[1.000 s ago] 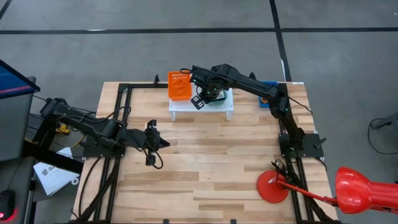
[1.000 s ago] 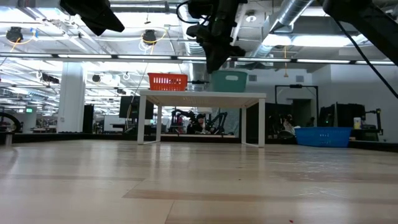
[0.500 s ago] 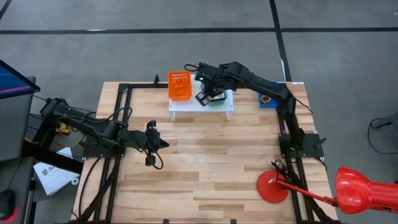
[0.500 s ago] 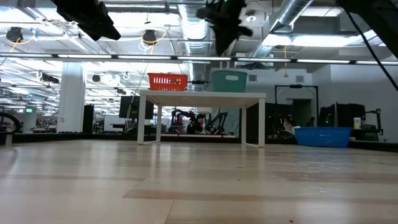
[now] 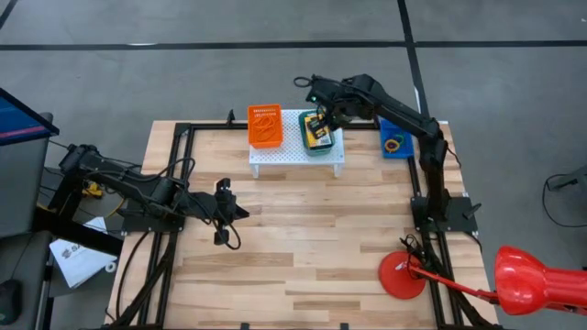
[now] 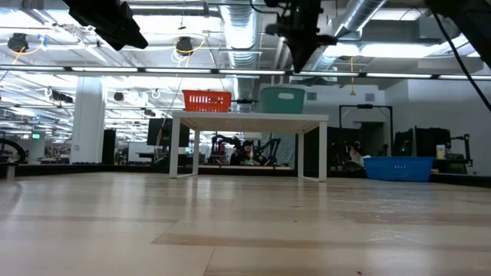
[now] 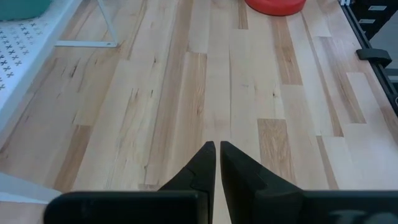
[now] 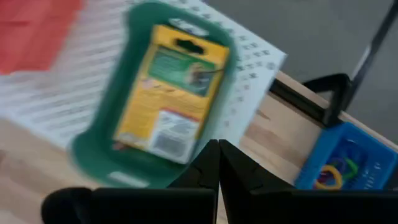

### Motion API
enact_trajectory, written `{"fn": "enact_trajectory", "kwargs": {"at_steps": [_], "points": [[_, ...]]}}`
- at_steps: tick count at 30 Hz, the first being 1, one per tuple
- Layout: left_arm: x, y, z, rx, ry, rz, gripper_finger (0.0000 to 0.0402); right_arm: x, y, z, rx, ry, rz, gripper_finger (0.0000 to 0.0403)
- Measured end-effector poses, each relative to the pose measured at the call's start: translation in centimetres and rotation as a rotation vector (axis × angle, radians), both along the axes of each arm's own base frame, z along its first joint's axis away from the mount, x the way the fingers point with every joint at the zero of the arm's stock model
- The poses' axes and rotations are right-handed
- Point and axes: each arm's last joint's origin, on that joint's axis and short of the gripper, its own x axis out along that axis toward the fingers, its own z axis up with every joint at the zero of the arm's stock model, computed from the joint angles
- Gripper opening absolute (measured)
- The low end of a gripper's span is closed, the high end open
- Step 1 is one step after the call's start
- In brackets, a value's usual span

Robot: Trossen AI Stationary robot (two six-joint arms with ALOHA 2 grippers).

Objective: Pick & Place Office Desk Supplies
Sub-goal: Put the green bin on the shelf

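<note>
since a second ago the right pincer (image 5: 324, 117) has swung from beside the orange basket (image 5: 264, 126) toward the far edge of the green basket (image 5: 318, 143), fingers now pressed together, holding nothing. a yellow-and-green crayon box (image 8: 169, 93) lies in that green basket on the white stand (image 5: 280, 155). rubber-band loops (image 8: 336, 172) sit in the blue bin (image 5: 395, 141). the left pincer (image 7: 217, 157) hangs narrow over the counter (image 5: 303, 257).
</note>
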Motion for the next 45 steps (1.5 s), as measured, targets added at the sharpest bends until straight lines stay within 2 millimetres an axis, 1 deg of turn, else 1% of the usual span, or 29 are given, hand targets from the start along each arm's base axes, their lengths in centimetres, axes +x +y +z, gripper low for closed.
{"fn": "enact_trajectory", "kwargs": {"at_steps": [5, 10, 13, 18, 23, 26, 30, 33, 38, 42, 45], "points": [[0.0, 0.0, 0.0, -0.001, 0.0, 0.0, 0.0017, -0.7, -2.5, -2.1, 0.032, 0.066, -0.067, 0.0001], [0.0, 0.0, 0.0, -0.001, 0.0, -0.001, 0.0017, -2.1, -4.5, -3.0, 0.056, 0.107, -0.132, 0.0], [0.0, 0.0, 0.0, -0.003, 0.001, -0.003, 0.0017, -2.5, -5.4, -3.1, 0.054, 0.095, -0.157, 0.0], [0.0, 0.0, 0.0, -0.003, 0.001, -0.003, 0.0017, -2.4, -5.4, -3.1, 0.083, 0.075, -0.143, 0.0], [0.0, 0.0, 0.0, -0.003, 0.001, -0.003, 0.0017, -2.0, -4.7, -3.1, 0.101, 0.067, -0.121, 0.0], [0.0, 0.0, 0.0, -0.004, 0.001, -0.003, 0.0017, -1.5, -4.4, -3.6, 0.105, 0.086, -0.111, 0.0], [0.0, 0.0, 0.0, -0.006, 0.0, 0.0, 0.0017, -1.2, -4.9, -4.7, 0.095, 0.084, -0.113, 0.0], [0.0, 0.0, 0.0, -0.006, 0.0, 0.0, 0.0017, -1.9, -5.9, -5.4, 0.109, 0.119, -0.132, 0.0], [0.0, 0.0, 0.0, -0.004, -0.001, 0.003, 0.0017, -2.4, -6.9, -5.2, 0.124, 0.088, -0.147, 0.0], [0.0, 0.0, 0.0, -0.004, -0.001, 0.003, 0.0017, -2.0, -7.1, -5.2, 0.13, 0.03, -0.131, 0.0], [0.0, 0.0, 0.0, -0.004, -0.001, 0.003, 0.0017, -2.0, -6.9, -5.2, 0.163, 0.017, -0.114, 0.0]]}}
